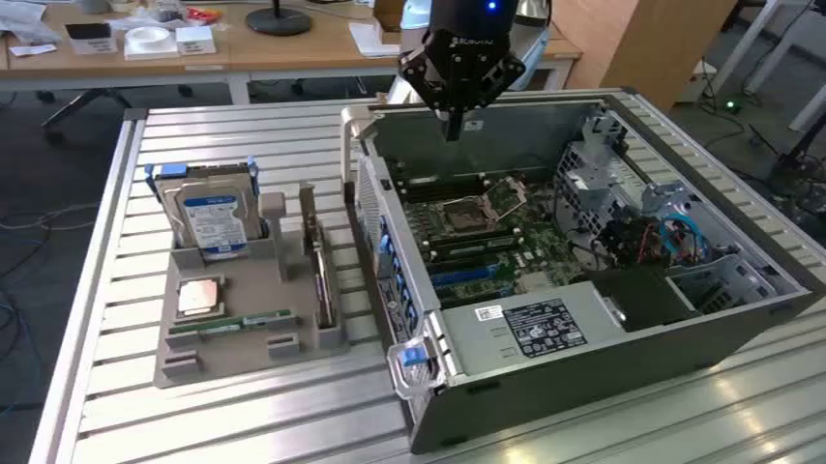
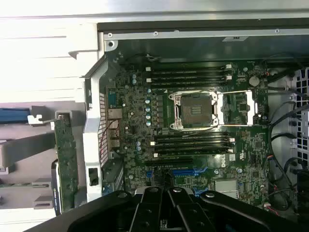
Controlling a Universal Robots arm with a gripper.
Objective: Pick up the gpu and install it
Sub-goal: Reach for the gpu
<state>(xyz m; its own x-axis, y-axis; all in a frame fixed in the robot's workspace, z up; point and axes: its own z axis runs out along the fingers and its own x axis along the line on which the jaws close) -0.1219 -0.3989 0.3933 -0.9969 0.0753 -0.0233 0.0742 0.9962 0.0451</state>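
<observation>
Exterior view: gpu (image 1: 320,280) upright in holder (image 1: 251,290) | wrist view: closed hand (image 2: 169,193) over motherboard (image 2: 193,121)

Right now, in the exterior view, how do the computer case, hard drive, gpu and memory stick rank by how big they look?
1. computer case, by far the largest.
2. hard drive and gpu: I can't rank these. The gpu stands edge-on, so it looks longer but much thinner.
3. memory stick, the smallest.

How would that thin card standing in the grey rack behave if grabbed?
The card looks like a stiff, flat board, so it probably won't flop. Standing on its narrow edge in the rack, it could tip if nudged sideways.
</observation>
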